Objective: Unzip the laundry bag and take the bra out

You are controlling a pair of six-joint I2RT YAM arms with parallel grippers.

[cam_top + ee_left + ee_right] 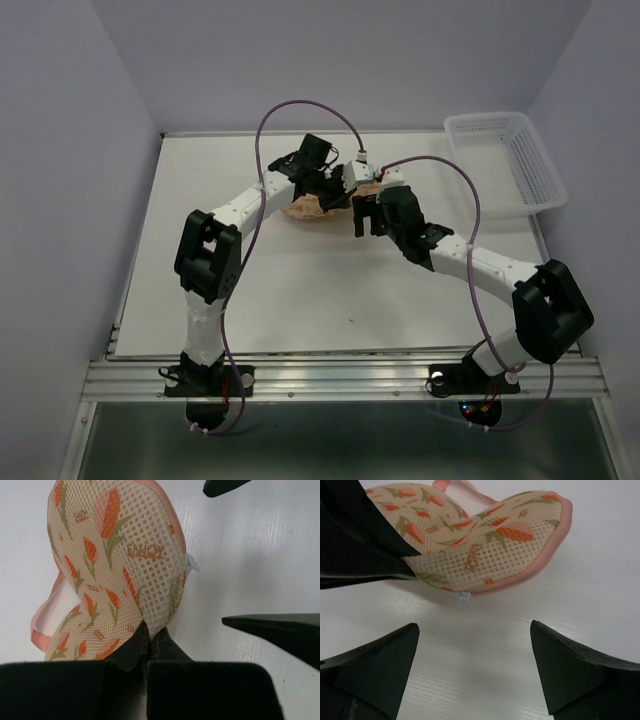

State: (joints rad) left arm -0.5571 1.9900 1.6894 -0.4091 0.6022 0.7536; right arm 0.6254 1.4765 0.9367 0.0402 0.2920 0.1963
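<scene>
**Left hand anchors the bag while the right hand lines up on the zip pull**

The left hand (146,646) is pinched shut on the near rim of the padded cream-peach mesh laundry bag (115,555), which has an orange print and pink zip edging and is held up above the white tabletop (580,580). The right hand (474,630) holds nothing. Its jaws are wide apart and it hovers just short of the bag, facing the small white zip pull (465,598) at the bag's edge. The zip looks shut where visible and no bra shows, so unzipping seems not yet begun. Next, the right hand should reach the pull, close on it and draw it along the bag's seam.
</scene>
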